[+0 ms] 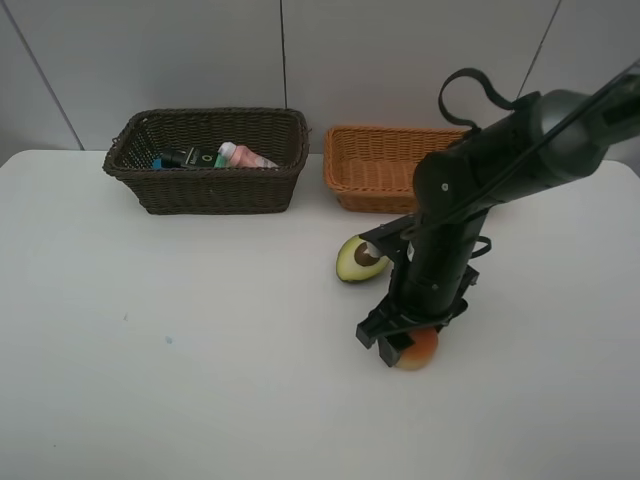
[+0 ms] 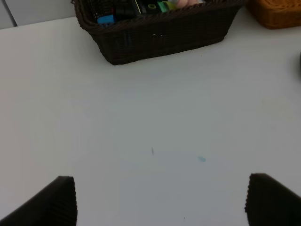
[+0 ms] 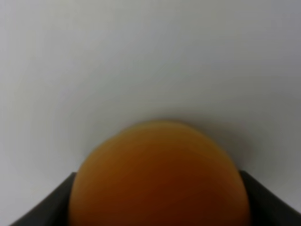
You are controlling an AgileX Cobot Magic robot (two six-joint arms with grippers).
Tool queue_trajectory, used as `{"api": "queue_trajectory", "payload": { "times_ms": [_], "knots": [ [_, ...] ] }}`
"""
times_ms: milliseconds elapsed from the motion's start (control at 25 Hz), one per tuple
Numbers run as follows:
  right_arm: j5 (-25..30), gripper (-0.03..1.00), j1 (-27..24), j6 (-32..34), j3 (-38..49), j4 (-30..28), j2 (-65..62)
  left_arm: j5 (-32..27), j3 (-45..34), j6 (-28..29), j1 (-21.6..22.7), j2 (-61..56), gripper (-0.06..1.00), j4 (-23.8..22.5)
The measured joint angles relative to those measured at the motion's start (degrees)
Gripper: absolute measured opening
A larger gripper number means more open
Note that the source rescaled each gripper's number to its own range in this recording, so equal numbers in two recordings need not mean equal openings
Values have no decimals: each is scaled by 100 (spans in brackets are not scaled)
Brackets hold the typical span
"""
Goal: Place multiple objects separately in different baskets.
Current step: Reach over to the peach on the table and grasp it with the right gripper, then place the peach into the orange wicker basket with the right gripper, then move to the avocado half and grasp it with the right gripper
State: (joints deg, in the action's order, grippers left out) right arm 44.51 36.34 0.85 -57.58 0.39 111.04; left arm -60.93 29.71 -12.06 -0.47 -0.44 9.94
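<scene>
From the high camera I see my right arm coming in from the worktop's right edge, elbow raised over the far right corner, forearm sloping steeply down so the right pincer point(image 1: 408, 352) points almost straight at the white worktop point(image 1: 150, 380) near the middle of its front half. That pincer is clenched around the red-yellow peach point(image 1: 420, 349), which sits on the surface; in the right wrist camera the fruit point(image 3: 157, 181) fills the space between the two dark fingers point(image 3: 42, 207), blurred by closeness. Just behind the wrist, toward the back edge, the avocado half point(image 1: 358, 259) lies cut side up with its pit showing, close to the arm but apart from the peach. The light orange-tan basket point(image 1: 385, 165) stands at the back edge, right of centre, and the dark brown basket point(image 1: 210, 160) beside it to the left, holding the dark green pump bottle point(image 1: 185, 157) and the small pink bottle point(image 1: 245, 156). My left pincer point(image 2: 160, 200) hangs released above bare worktop, its fingers spread wide, facing the dark brown basket.
</scene>
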Motion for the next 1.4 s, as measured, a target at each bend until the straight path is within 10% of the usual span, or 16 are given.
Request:
{"api": "queue_trajectory", "payload": {
  "times_ms": [920,1040,1120,1400],
  "knots": [
    [-723,6,-2281,5,-3977,-71,1283,0,0,0,0,0,88,0],
    [-723,71,-2275,5,-4008,-71,1338,0,0,0,0,0,88,0],
    [-715,93,-2275,5,-4009,-39,1333,0,0,0,0,0,88,0],
    [272,100,-2275,12,-4009,343,896,0,0,0,0,0,88,0]
  ]
}}
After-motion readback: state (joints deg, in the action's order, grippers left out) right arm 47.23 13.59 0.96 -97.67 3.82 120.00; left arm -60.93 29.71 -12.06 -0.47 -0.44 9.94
